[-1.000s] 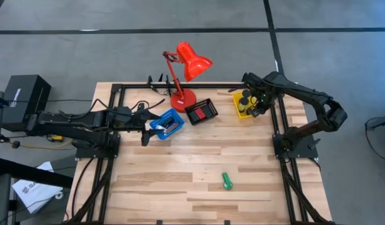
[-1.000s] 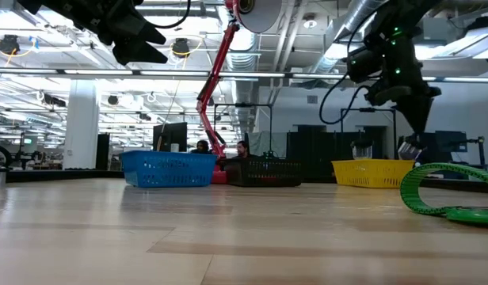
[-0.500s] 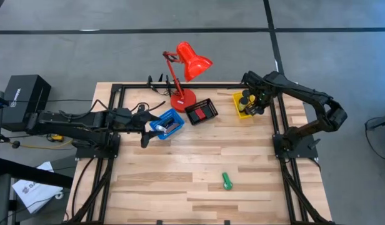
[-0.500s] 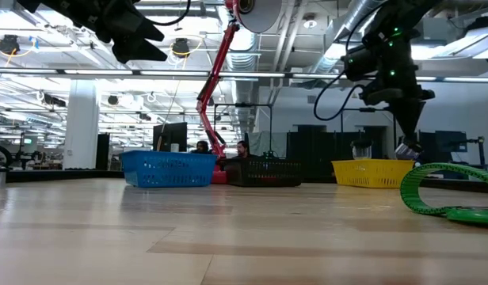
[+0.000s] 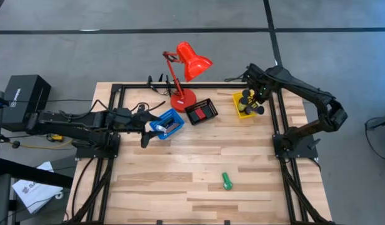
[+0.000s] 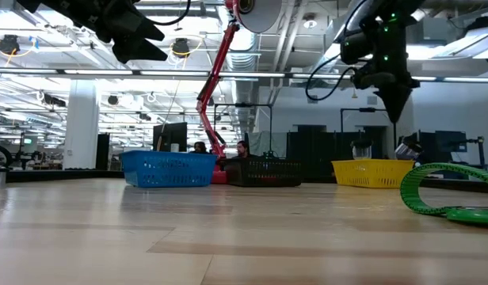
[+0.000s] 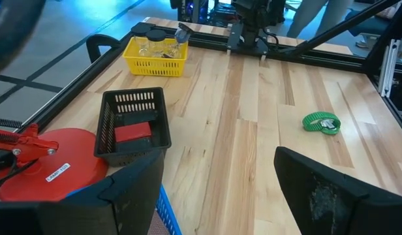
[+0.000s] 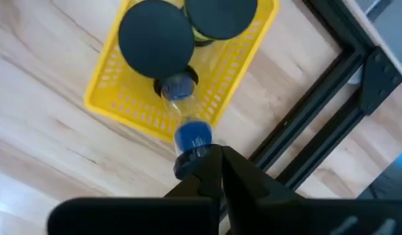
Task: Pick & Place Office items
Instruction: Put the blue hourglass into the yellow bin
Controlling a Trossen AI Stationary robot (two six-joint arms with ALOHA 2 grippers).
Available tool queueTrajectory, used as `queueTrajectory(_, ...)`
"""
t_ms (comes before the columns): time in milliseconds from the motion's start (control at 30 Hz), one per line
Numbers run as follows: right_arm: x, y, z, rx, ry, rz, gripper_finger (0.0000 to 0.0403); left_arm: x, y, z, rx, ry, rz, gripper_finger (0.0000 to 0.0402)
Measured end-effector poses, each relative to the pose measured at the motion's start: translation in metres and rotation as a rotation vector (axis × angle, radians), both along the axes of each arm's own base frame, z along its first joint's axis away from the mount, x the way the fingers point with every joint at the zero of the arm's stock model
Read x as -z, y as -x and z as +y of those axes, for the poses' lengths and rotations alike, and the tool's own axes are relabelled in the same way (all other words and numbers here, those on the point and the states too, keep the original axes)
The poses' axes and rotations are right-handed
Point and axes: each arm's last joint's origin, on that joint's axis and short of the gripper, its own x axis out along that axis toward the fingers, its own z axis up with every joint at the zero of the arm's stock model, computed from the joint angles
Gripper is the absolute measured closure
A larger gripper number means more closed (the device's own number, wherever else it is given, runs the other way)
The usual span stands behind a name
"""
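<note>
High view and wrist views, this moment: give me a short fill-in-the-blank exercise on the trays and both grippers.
1. The right gripper hangs above the ____ plastic mesh tray.
2. The black mesh tray holds a flat ____ block.
3. The left gripper, fingers open, hangs beside the ____ mesh tray.
4. The loose green stubby cylinder lies on the wooden ____.

Missing words: yellow; red; blue; table

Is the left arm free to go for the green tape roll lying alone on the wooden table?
Probably yes. The left gripper hangs open above the blue plastic basket, and bare wooden table separates it from the green tape roll; whether it stretches that far is uncertain.
</note>
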Motion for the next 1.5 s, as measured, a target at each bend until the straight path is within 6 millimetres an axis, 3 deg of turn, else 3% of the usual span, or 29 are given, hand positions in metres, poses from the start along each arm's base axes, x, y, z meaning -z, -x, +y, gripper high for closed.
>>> queueTrajectory(133, 0.000, 0.002, 0.003, -0.055, -0.031, 0.032, 0.0373, 0.000, 0.000, 0.000, 0.000, 0.000, 0.000, 0.0116)
queueTrajectory(400, -0.001, 0.000, 0.004, -0.067, -0.014, 0.053, 0.0261, 0.000, 0.000, 0.000, -0.001, 0.000, 0.000, 0.0116)
queueTrajectory(633, -0.018, 0.012, 0.015, 0.003, 0.097, -0.071, 0.0203, 0.000, 0.000, 0.000, -0.001, 0.000, 0.000, 0.0116)
queueTrajectory(833, -0.009, 0.037, 0.038, 0.024, 0.173, -0.203, 0.0186, 0.000, 0.000, 0.000, 0.000, -0.007, 0.001, 0.0116)
queueTrajectory(1067, 0.010, 0.046, 0.049, -0.075, 0.251, -0.273, 0.0184, -0.001, -0.001, 0.000, -0.002, -0.009, -0.014, 0.0116)
queueTrajectory(1500, 0.045, 0.035, 0.039, -0.086, 0.148, -0.173, 0.0166, -0.004, -0.001, 0.000, -0.002, -0.006, -0.039, 0.0116)
